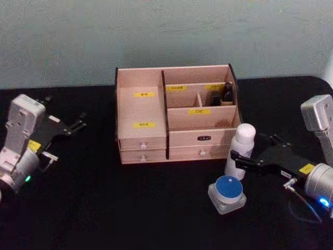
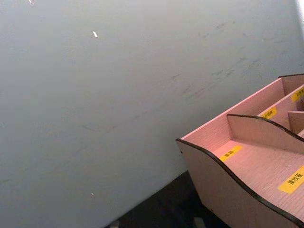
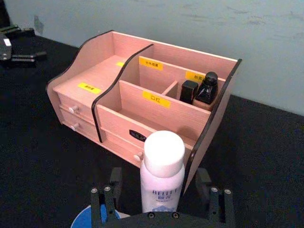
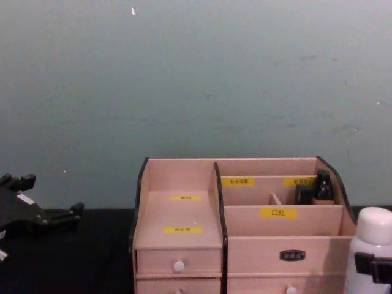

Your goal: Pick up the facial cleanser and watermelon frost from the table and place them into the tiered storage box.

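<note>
Bottle of facial cleanser (image 1: 240, 148) stands upright on surface (image 1: 156, 213) by tiered storage box (image 1: 140, 112) front-right corner. Right gripper (image 3: 159, 186) straddles it w/ jaws spread, nothing clamped, prob. set for side grasp. Watermelon frost (image 1: 228, 188) waits just in front. Left gripper (image 1: 78, 121) parked far left, fingers apart.

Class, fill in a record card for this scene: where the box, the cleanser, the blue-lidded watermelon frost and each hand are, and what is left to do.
Box: mid-table, drawers facing the robot; two dark bottles in its back right compartment.
Cleanser: upright on the table, by the box's front right corner.
Watermelon frost: on the table, just nearer the robot than the cleanser.
Right hand: open, one finger on each side of the cleanser.
Left hand: open, idle left of the box.
Left to do: neither item is in the box yet.
</note>
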{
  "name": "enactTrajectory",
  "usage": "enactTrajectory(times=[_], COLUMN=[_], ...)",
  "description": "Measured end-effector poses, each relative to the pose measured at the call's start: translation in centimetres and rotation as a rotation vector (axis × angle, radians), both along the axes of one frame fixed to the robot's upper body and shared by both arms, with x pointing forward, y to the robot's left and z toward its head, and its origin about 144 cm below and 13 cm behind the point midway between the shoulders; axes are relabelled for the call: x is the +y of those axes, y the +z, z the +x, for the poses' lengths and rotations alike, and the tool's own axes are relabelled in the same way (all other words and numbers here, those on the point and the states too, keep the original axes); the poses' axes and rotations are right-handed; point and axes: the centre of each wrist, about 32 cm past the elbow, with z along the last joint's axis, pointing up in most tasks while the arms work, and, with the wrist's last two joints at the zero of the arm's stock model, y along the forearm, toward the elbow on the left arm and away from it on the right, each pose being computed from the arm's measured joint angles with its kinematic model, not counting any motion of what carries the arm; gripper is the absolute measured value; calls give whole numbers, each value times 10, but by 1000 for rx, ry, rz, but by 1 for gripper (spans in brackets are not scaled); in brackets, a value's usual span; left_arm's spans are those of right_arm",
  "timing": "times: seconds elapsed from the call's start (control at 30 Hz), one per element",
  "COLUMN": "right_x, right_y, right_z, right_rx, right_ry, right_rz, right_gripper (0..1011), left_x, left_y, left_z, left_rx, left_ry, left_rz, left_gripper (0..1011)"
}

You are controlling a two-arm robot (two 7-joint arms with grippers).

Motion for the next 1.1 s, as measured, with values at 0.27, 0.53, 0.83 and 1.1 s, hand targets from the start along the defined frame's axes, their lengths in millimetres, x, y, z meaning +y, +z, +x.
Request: enactTrajectory(times=[0.27,0.53,0.83,1.1], right_x=[5,8,12,12], right_y=[0,-2,-5,-6], right_z=[8,14,15,15], right_rx=[6,17,28,30], right_ry=[-3,-7,-9,-20], right_rz=[-20,-20,-26,-32], right_gripper=[1000,1000,1000,1000], left_x=[0,0,0,0], left_y=[0,0,0,0], left_z=[0,0,0,0], left_rx=[0,0,0,0], left_ry=[0,0,0,0], left_rz=[0,0,0,0], left_gripper=[1001,1001,1001,1001])
